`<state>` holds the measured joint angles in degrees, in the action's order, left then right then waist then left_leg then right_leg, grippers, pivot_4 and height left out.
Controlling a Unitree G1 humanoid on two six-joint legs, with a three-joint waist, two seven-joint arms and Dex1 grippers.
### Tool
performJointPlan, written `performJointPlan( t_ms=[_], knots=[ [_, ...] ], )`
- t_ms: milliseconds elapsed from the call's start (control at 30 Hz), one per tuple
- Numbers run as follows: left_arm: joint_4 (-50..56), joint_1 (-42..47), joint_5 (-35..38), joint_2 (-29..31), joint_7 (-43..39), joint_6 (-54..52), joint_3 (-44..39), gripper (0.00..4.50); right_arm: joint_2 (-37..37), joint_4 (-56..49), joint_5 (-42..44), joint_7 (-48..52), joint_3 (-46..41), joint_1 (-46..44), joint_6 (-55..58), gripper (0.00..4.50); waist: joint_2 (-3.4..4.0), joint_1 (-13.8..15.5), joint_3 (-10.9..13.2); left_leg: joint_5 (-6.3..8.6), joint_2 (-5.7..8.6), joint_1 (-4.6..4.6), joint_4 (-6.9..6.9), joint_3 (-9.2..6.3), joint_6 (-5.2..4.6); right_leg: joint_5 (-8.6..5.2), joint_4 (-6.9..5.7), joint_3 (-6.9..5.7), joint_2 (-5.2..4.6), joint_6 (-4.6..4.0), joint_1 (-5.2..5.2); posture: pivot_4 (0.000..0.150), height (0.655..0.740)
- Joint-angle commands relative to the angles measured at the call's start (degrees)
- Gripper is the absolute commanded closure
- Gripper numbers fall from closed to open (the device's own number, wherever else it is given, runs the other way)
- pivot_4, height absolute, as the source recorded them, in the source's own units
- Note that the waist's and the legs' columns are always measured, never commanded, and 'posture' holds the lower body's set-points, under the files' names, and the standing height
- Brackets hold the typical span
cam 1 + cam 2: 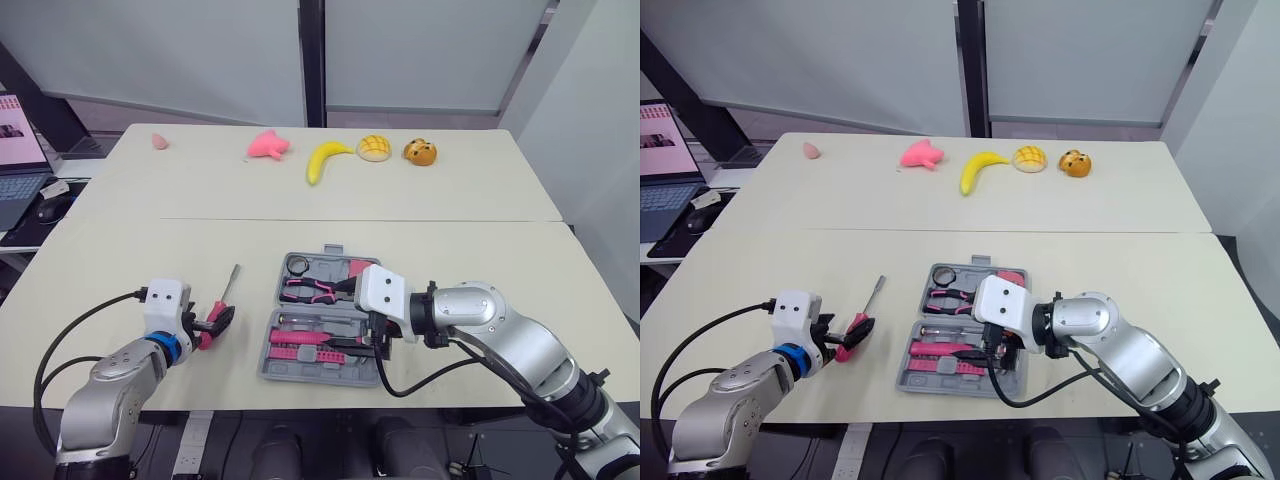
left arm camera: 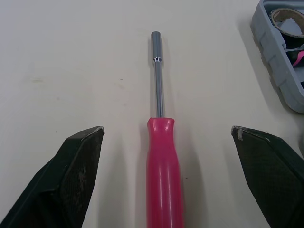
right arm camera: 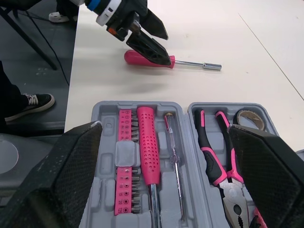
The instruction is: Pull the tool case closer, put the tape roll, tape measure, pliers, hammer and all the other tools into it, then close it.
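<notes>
Left end effector [image 2: 167, 130] is held open astride the nut driver [image 2: 161, 171]; closure should be centred on pink handle.

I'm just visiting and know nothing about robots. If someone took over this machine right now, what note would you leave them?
Left gripper: open, fingers either side of the screwdriver, which lies on the table left of the case; not gripped yet.
Right gripper: open, above the open case.
Done: case pulled near; pliers, tape roll and bits inside.
Left: grip the screwdriver, put it in, close the case.
</notes>
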<state>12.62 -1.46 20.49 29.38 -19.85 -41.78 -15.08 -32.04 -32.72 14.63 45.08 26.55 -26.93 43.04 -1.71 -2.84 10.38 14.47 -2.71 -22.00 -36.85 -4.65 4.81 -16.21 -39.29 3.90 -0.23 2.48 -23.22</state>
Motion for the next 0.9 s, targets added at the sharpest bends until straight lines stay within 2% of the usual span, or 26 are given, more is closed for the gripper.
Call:
performJointPlan(
  t_ms=[33, 500, 633, 900],
  knots=[
    [-1.4, 0.6, -2.1, -0.6, 0.5, 1.8, 1.7, 0.03, 0.1, -1.3, 0.2, 0.5, -0.9, -1.0, -0.7, 0.0, 0.0, 0.0, 0.0, 0.0, 0.0, 0.0, 0.01, 0.0, 0.0, 0.0, 0.02, 0.0, 0.0, 0.0, 0.0, 0.15, 0.7255],
    [-8.1, 5.1, -5.4, -2.6, 0.3, 3.5, 4.5, 0.03, 0.1, -1.8, 0.1, 0.6, -0.6, -0.8, -0.2, 0.0, 0.0, 0.0, 0.0, 0.0, 0.0, -0.03, 0.04, 0.0, 0.0, 0.04, 0.17, -0.01, 0.0, 0.05, 0.02, 0.15, 0.7255],
    [-8.1, 5.0, -5.8, -3.0, 0.8, 2.2, 4.8, 0.89, 0.0, -1.9, 0.0, 0.6, -0.7, -0.7, -0.2, 0.0, 0.0, 0.1, 0.0, 0.0, 0.0, -0.03, 0.06, 0.0, 0.0, 0.04, 0.18, -0.01, 0.0, 0.04, 0.02, 0.15, 0.7255],
    [-7.7, 4.4, -5.9, -3.5, 1.3, 1.6, 4.3, 3.44, 0.2, -1.4, -0.2, 0.6, -0.7, -1.1, -0.5, 0.0, 0.0, 0.1, 0.0, 0.0, 0.0, -0.02, 0.05, 0.0, 0.0, 0.05, 0.19, 0.0, -0.01, 0.07, 0.04, 0.15, 0.7255]
  ],
)
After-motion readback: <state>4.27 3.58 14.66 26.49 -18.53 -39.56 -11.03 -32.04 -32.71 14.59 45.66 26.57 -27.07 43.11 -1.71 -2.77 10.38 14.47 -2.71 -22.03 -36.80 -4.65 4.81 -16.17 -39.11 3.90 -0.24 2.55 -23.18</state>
